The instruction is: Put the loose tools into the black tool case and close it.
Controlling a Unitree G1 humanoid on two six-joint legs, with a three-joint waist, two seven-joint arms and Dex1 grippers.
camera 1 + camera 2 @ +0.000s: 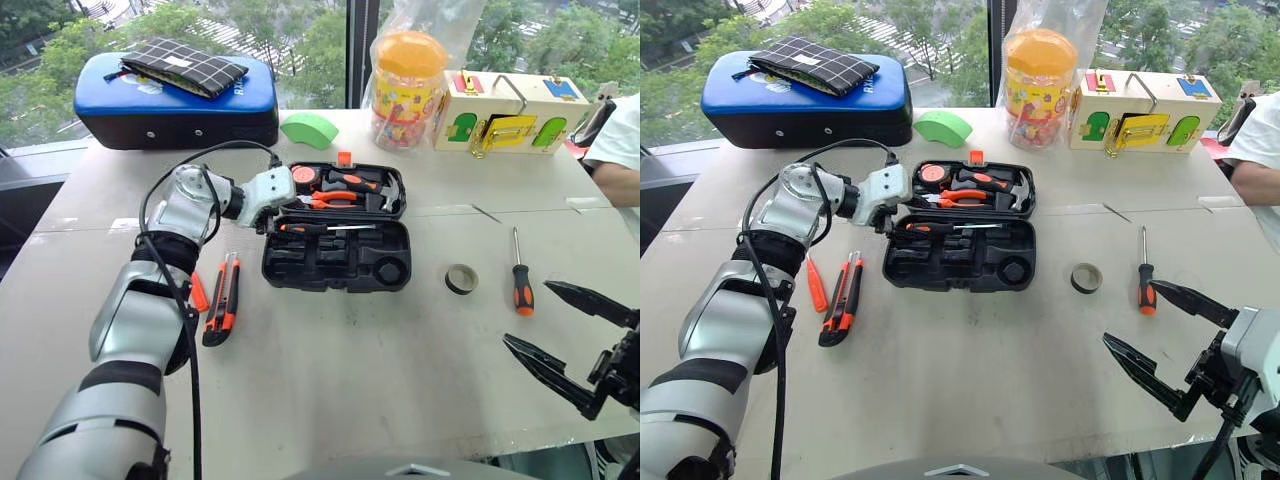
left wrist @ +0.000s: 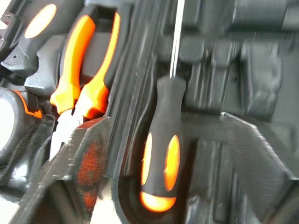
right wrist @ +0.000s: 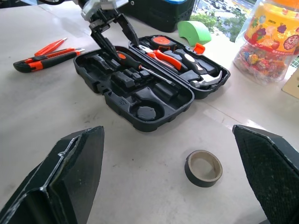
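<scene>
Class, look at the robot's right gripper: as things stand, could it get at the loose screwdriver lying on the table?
Probably yes. The right gripper is open, the screwdriver lies just ahead of it on bare table, and nothing stands between them.

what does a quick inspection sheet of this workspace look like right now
surface: pale table, scuffed.
job's things: black tool case open, one screwdriver lying in its tray; second screwdriver, tape roll, utility knife and thin orange tool loose on the table.
clutter: blue padded case, green block, toy jar, wooden latch box.
grippers: left tool open over the cased screwdriver's handle; right tool open, holding nothing.
cables: black cable along the left arm.
surroundings: window with trees; a person's sleeve.
</scene>
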